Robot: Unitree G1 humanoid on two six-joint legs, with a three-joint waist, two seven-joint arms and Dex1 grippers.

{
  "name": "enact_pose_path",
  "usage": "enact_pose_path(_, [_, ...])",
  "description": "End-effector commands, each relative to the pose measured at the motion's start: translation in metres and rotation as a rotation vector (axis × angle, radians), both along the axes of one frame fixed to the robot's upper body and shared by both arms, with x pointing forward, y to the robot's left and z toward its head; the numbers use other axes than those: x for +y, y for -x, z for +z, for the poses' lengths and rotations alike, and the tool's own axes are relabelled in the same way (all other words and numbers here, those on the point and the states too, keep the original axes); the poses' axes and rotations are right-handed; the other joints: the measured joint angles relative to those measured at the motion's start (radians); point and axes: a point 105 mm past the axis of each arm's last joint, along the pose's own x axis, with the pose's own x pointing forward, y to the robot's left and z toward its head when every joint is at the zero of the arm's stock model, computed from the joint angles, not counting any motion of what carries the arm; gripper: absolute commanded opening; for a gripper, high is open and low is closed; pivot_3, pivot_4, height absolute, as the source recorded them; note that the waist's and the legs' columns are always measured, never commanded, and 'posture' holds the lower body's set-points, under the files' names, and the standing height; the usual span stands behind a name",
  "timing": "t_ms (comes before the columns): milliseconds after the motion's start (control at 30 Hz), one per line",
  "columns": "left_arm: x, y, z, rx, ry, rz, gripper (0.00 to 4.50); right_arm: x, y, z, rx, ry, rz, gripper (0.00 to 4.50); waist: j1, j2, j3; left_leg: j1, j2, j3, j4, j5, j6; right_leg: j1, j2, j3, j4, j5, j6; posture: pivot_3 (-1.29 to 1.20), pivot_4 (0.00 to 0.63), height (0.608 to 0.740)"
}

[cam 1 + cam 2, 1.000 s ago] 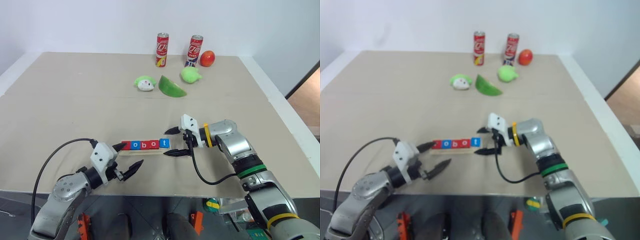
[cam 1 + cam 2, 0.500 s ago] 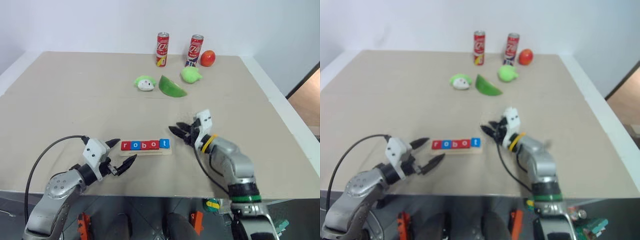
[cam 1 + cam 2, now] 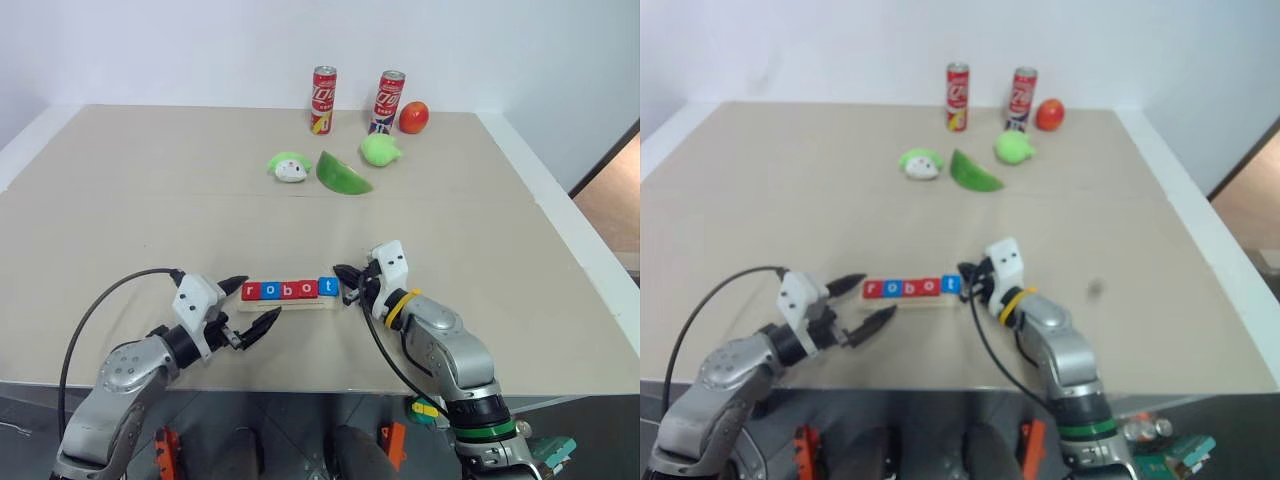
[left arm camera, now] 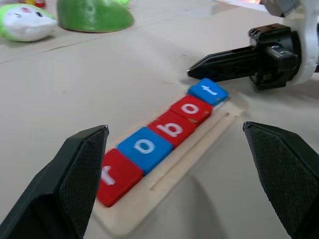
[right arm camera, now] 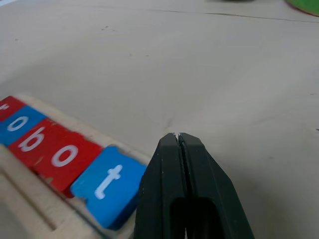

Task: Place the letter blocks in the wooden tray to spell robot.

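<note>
Left hand [image 3: 258,304]: two black fingers spreading wide and empty, hovering just beside the left end of the tray, one tip near the red r tile. Risk: any closing or forward drift from here would be catching the tray's end and skewing the row.

Long narrow pale wooden tray [image 3: 290,303]: lying on the beige bench [image 3: 150,220] between the two hands, near the front edge. Risk: it appears light and unfixed, so a nudge at either end would likely be sliding or turning it.

Five small flat square letter blocks [image 3: 290,290], red r, blue o, red b, red o, blue t: sitting in the tray and reading "robot", so the spelling looks complete. The blue t tile [image 4: 208,92] is lying slightly turned, its corner reaching toward the tray's edge. Risk: it seems the least settled and could be knocked out or tipped.

Right hand [image 3: 346,287]: black fingers pressing together, pinching nothing, tip sitting just beside the blue t tile at the tray's right end; contact cannot be told. Risk: a push along the row would be crowding the tiles leftward toward the other hand; a careless withdrawal could be dragging the t tile off.
</note>
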Motion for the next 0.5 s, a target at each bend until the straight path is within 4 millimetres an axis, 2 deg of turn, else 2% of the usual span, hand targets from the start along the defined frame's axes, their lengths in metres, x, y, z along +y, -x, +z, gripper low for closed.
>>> enact_pose_path(33, [-0.004,0.003,0.010,-0.029,0.015,-0.029,4.50,0.005,0.004,0.017,-0.078,-0.002,0.027,0.01,0.000,0.000,0.000,0.000,0.000,0.000,0.000,0.000,0.000,0.000,0.000,0.000,0.000,0.000,0.000,0.00,0.150,0.740])
enact_pose_path(300, [-0.004,0.001,0.010,-0.031,0.001,-0.035,4.50,0.000,0.001,0.018,-0.097,0.030,0.023,0.01,0.000,0.000,0.000,0.000,0.000,0.000,0.000,0.000,0.000,0.000,0.000,0.000,0.000,0.000,0.000,0.00,0.150,0.740])
enact_pose_path(500, [0.024,-0.020,0.019,-0.064,-0.022,0.074,4.50,-0.040,-0.021,0.034,-0.148,0.085,-0.071,0.01,0.000,0.000,0.000,0.000,0.000,0.000,0.000,0.000,0.000,0.000,0.000,0.000,0.000,0.000,0.000,0.00,0.150,0.740])
